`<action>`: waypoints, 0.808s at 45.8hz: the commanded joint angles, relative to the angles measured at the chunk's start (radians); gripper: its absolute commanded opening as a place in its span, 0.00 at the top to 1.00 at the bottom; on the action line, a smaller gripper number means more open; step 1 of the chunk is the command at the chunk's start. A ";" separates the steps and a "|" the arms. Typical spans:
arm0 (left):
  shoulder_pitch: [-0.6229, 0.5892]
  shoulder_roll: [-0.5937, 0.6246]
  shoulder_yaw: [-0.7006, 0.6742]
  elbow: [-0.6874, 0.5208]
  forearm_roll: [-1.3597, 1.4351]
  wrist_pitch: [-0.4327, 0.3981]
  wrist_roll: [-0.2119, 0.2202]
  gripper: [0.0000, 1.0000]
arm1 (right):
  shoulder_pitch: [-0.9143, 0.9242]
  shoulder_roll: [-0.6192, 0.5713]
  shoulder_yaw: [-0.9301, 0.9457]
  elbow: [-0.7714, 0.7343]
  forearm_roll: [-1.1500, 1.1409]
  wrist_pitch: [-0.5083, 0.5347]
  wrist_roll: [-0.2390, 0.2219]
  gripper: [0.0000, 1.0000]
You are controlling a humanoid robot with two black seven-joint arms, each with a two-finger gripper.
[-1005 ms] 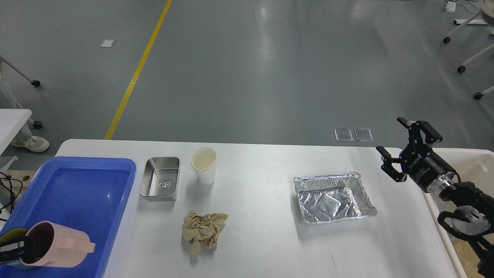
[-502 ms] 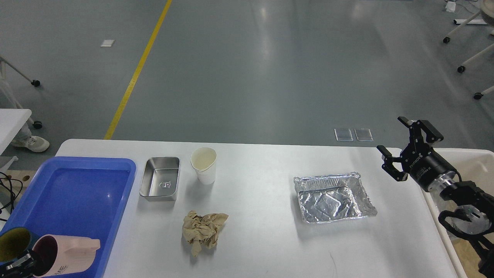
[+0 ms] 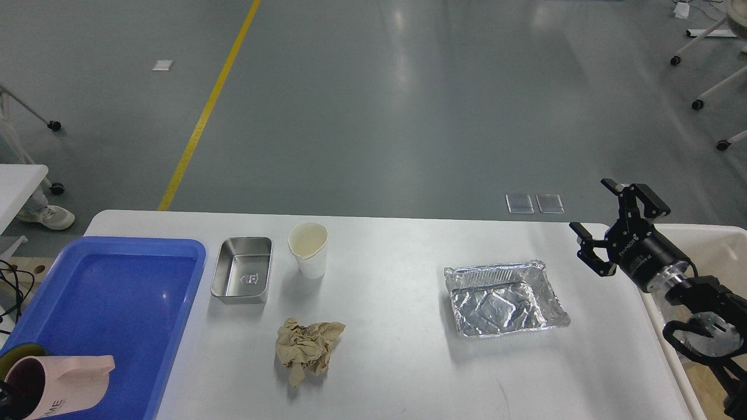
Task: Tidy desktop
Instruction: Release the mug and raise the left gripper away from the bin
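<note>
The white desktop point(image 3: 402, 367) carries a small steel box point(image 3: 242, 269), a white paper cup point(image 3: 308, 249), a crumpled brown paper point(image 3: 308, 349) and a crumpled foil tray point(image 3: 503, 298). My left gripper holds a pink mug point(image 3: 61, 385) on its side above the near corner of the blue tray point(image 3: 117, 291), beside a dark green cup point(image 3: 17, 352). Only a dark sliver of my left gripper point(image 3: 4, 403) shows at the mug's mouth in the bottom-left corner. My right gripper point(image 3: 590, 204) is open and empty, above the desktop's far right corner, right of the foil tray.
A beige bin point(image 3: 718, 245) stands off the desktop's right edge under my right arm. Beyond the desktop is grey floor with a yellow line point(image 3: 207, 111). Wheeled stands are at the far right and far left.
The pink mug and my left gripper have moved down and left towards the frame's corner, the mug sinking lower over the tray. The right gripper has hardly moved.
</note>
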 commanded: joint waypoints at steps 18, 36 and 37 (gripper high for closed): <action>0.000 -0.058 -0.035 0.132 -0.012 -0.078 0.013 0.96 | 0.002 0.002 0.000 0.003 0.000 0.001 0.000 0.00; 0.010 -0.112 -0.023 0.135 0.018 -0.078 0.078 0.90 | 0.005 -0.001 0.000 0.003 0.000 0.001 0.000 0.00; 0.010 -0.112 -0.023 0.135 0.018 -0.078 0.079 0.89 | 0.005 -0.001 0.000 0.003 0.000 -0.001 0.000 0.00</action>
